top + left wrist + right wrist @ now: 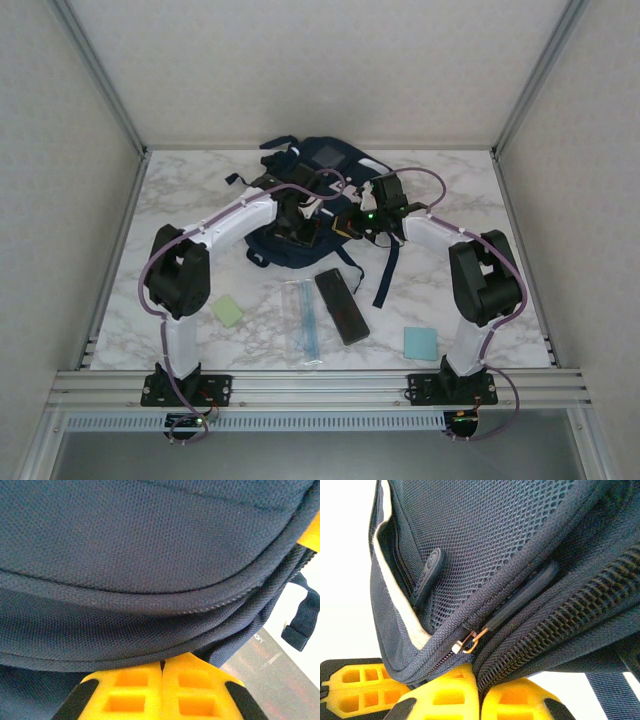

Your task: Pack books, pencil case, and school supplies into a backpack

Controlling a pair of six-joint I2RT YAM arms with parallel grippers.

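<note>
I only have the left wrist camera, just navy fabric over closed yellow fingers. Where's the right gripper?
Observer: The right gripper is shut against the backpack's zipper edge, a metal pull ring just above its fingertips.
Operator: Anything packed yet?
Observer: The pencil case and ruler lie on the table, outside the backpack.
Operator: And the pads?
Observer: Green pad at the near left, blue pad at the near right.
</note>
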